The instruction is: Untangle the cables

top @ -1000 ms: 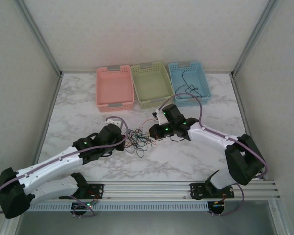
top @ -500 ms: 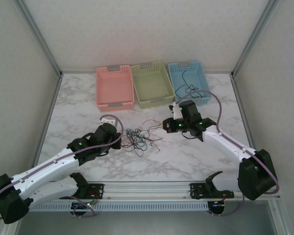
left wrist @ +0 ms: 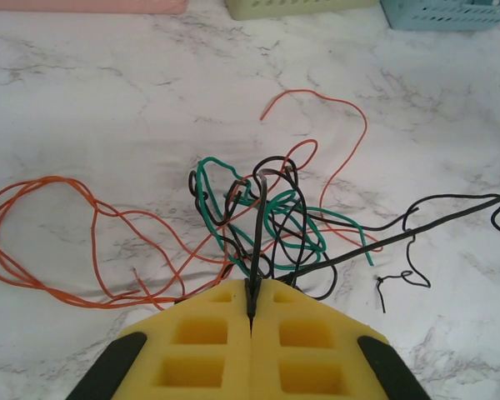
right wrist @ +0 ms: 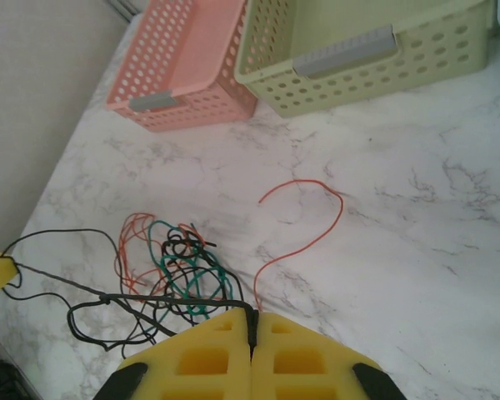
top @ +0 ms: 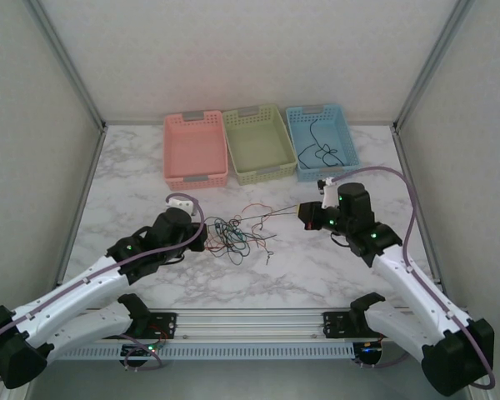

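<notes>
Cables (top: 233, 233) heaped on table (top: 142, 179), wrist views: left gripper (left wrist: 252, 304), right gripper (right wrist: 252, 329) jaws each closed on black cable (left wrist: 257, 225), top view: more in blue basket (top: 327, 172).

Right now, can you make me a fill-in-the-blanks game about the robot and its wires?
1. The left claw pinches a cable coloured ____.
2. The basket holding a black wire is coloured ____.
3. The green basket sits between the blue one and the ____ one.

Missing words: black, blue, pink.
</notes>
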Controlling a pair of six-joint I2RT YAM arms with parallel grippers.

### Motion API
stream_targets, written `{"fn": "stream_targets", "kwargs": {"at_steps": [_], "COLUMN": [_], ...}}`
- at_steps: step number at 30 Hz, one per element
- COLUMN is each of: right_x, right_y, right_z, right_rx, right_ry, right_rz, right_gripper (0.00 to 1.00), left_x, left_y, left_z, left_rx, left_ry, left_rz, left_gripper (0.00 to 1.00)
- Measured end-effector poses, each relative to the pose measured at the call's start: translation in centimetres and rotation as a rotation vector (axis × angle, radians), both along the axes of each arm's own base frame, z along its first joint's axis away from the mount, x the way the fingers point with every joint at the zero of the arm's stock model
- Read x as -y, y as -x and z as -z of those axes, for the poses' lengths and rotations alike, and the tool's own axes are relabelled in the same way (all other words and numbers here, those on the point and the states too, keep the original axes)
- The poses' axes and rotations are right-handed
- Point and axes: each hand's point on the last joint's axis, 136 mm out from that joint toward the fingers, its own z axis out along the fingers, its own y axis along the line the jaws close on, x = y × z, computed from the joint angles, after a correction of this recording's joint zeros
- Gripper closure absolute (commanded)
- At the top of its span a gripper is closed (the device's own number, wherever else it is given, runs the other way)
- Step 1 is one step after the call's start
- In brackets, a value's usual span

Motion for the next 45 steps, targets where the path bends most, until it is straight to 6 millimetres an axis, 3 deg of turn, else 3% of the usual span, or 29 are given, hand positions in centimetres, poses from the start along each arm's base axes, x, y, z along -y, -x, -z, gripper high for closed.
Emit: {"fn": "stream_targets", "kwargs": {"at_steps": [7,9,11,13,14,19,23,27,39,45], "right_x": [-0.7,-1.4,-2.1,-3.1,-3.5,-4.4,-4.5,-6.0,-12.5,-14.3], "right_y": [0.7,0.8,1.1,1.6,1.8,2.1,2.0,2.3,4.3,4.7], "right_z": [0.4,0.5,0.6,0.6,0.7,1.5,1.4,2.0,8.4,9.6], "right_rx": [-0.016,-0.029,-0.036,-0.038,-0.041,-0.055,-0.044,-0.065,-0.158,-0.110], "right_ry": [-0.050,-0.068,-0.082,-0.088,-0.086,-0.067,-0.063,-0.053,0.122,0.185], "right_rz": [-0.065,-0.099,-0.135,-0.182,-0.197,-0.224,-0.219,-0.264,-0.507,-0.588], "right_gripper": [1.00,0.95,0.83,0.62,0.57,0.41,0.40,0.44,0.40,0.40], "left_x": [0.6,1.1,1.7,2.2,2.3,2.5,2.5,2.7,3.2,3.2], "left_y": [0.2,0.3,0.5,0.6,0.6,0.7,0.7,0.9,1.1,1.1], "left_z": [0.2,0.4,0.6,0.8,0.9,1.0,1.0,0.9,0.7,-0.1], "left_rx": [-0.028,-0.046,-0.064,-0.076,-0.080,-0.088,-0.090,-0.093,-0.099,-0.081], "left_ry": [0.030,0.040,0.054,0.063,0.066,0.070,0.071,0.078,0.099,0.114], "left_rz": [0.030,0.049,0.075,0.092,0.097,0.107,0.109,0.118,0.141,0.143], "left_gripper": [1.00,1.00,1.00,1.00,1.00,1.00,1.00,1.00,1.00,1.00]}}
